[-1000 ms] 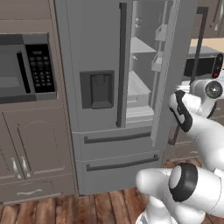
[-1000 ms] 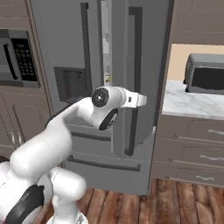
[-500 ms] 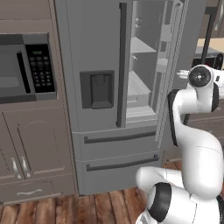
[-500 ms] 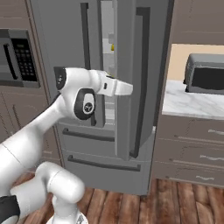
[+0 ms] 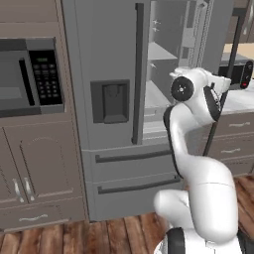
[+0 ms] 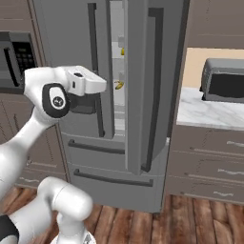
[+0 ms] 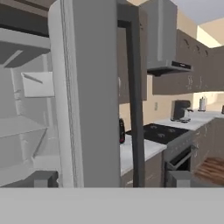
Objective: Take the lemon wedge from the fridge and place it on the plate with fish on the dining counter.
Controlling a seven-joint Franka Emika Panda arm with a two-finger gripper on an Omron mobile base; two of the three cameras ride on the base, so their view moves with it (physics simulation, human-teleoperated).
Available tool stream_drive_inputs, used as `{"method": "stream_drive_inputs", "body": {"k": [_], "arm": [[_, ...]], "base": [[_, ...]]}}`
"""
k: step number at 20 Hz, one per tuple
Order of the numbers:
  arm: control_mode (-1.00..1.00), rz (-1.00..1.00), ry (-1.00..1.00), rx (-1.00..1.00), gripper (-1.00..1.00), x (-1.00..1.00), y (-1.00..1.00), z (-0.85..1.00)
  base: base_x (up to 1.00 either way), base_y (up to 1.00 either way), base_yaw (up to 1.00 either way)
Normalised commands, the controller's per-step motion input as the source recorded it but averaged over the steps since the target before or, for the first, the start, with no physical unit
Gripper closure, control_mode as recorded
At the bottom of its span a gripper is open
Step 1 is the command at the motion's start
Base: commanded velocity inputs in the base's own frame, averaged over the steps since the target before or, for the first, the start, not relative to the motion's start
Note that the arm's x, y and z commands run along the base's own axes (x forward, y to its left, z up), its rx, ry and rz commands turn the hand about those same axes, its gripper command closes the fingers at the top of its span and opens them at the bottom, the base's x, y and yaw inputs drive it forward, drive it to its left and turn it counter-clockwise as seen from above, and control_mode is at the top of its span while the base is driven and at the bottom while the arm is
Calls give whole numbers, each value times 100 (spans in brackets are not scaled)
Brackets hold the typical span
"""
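While the fridge (image 5: 114, 99) stands with its right door (image 7: 94, 92) swung partly out, the gripper (image 7: 107, 178) sits at the bottom of the hand view with its fingers (image 7: 43, 178) spread wide apart, straddling that door's edge and holding nothing. In the right base view's upper middle, small yellow bits (image 6: 119, 85) show through the gap; whether one is the lemon wedge I cannot tell.
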Motion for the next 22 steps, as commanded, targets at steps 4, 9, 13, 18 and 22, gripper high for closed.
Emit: {"method": "stream_drive_inputs", "body": {"k": [4, 9, 13, 18, 22], "arm": [[-100, -5, -3, 2, -100, 28, 86, -3], [-100, 0, 0, 3, -100, 7, 32, 0], [-100, -1, 0, 0, -100, 37, 0, 0], [-100, -32, 5, 0, -100, 49, 0, -1], [-100, -5, 0, 0, -100, 1, 0, 0]], "base": [[0, 0, 0], [0, 0, 0], [0, 0, 0], [0, 0, 0], [0, 0, 0]]}}
